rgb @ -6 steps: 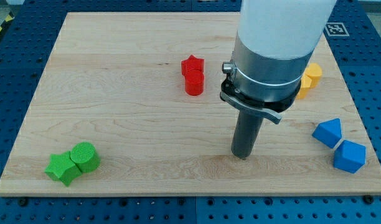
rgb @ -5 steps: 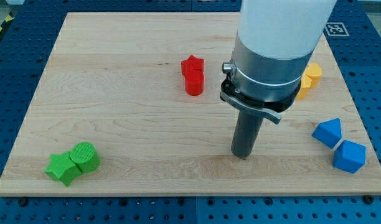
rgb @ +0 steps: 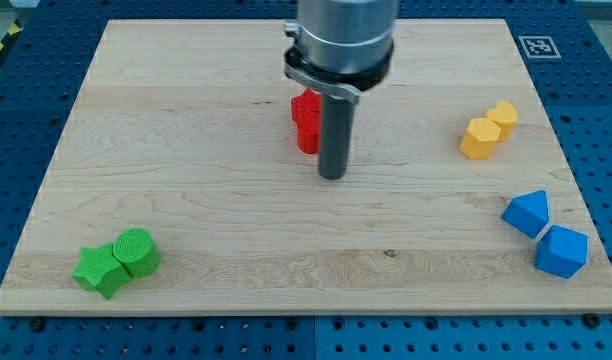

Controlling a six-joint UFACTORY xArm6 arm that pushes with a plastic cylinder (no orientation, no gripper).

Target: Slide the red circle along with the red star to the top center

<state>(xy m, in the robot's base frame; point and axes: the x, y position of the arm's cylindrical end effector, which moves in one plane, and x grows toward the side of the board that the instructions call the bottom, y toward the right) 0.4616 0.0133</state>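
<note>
The red circle (rgb: 307, 134) and the red star (rgb: 305, 104) stand touching each other near the middle of the wooden board (rgb: 186, 180), the star on the top side. The arm's rod partly covers their right edges. My tip (rgb: 332, 176) rests on the board just below and to the right of the red circle, very close to it; I cannot tell whether it touches.
A green star (rgb: 98, 269) and a green circle (rgb: 137, 250) sit together at the bottom left. Two yellow blocks (rgb: 487, 128) sit at the right. Two blue blocks (rgb: 544, 234) sit at the bottom right.
My tip has moved up and to the left, from the lower right part of the board to just beside the red circle. No block has moved.
</note>
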